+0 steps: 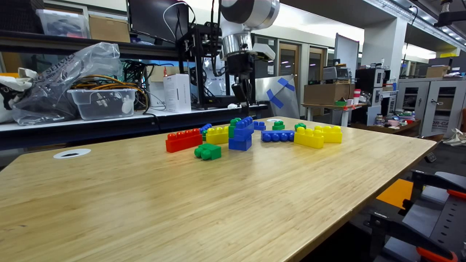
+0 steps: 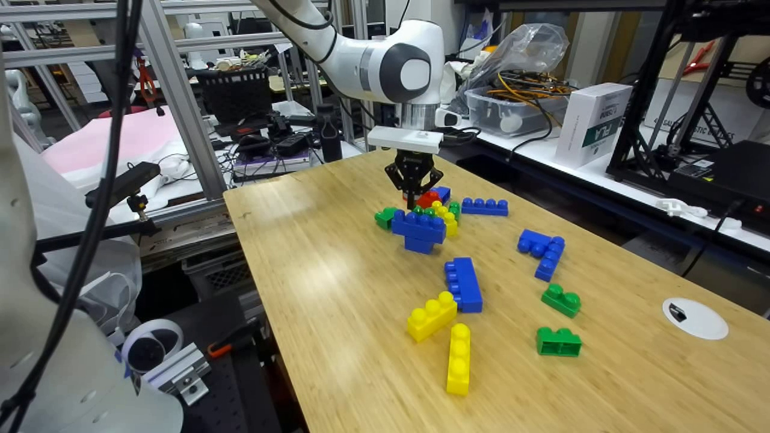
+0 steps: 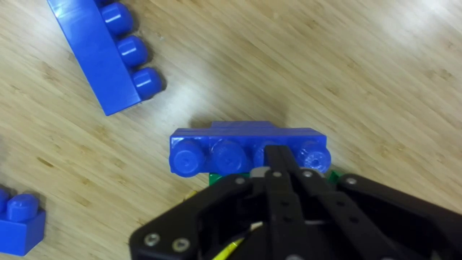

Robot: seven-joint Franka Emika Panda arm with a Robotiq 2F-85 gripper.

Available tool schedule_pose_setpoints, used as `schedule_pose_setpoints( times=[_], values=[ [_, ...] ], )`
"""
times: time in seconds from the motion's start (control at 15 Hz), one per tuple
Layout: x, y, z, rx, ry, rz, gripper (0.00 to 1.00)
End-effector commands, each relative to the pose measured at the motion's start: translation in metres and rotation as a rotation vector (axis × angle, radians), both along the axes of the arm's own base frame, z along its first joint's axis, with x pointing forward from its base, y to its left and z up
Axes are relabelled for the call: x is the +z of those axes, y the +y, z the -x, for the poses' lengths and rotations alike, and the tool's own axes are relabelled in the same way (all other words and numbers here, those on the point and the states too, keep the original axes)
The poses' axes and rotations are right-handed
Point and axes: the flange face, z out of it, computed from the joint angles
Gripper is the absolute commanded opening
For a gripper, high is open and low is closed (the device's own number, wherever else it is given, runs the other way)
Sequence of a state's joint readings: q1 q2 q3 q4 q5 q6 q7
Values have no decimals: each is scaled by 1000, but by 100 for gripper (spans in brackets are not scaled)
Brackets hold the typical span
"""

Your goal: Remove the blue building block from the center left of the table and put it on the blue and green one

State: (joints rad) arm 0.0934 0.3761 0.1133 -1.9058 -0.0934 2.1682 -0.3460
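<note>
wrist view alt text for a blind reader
A shut end effector partly hides a four-stud blue block, a green brick showing beside it. A second blue block lies upper left and a third lower left, on the light-wood table.

1. An exterior view faces doors (image 1: 290,69) low across the table (image 1: 164,203).
2. An exterior view slants down toward metal framing (image 2: 183,99).
3. The wrist view looks closely down; all share the blue stack (image 3: 249,139).

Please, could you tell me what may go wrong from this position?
The shut claw seems to hover just above the long blue brick; moving lower or sideways, it might knock that brick.

The long blue brick overhangs the short blue brick beneath it at both ends, so a bump could perhaps tilt it.
</note>
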Motion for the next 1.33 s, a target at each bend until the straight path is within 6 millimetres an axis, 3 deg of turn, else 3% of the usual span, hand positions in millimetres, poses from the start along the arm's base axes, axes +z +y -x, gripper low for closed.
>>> schedule_pose_setpoints(
  times=[0.0, 1.27],
  values=[
    [-6, -1, 2, -2, -17, 9, 0],
    [-27, -4, -1, 35, -9, 49, 0]
  ],
)
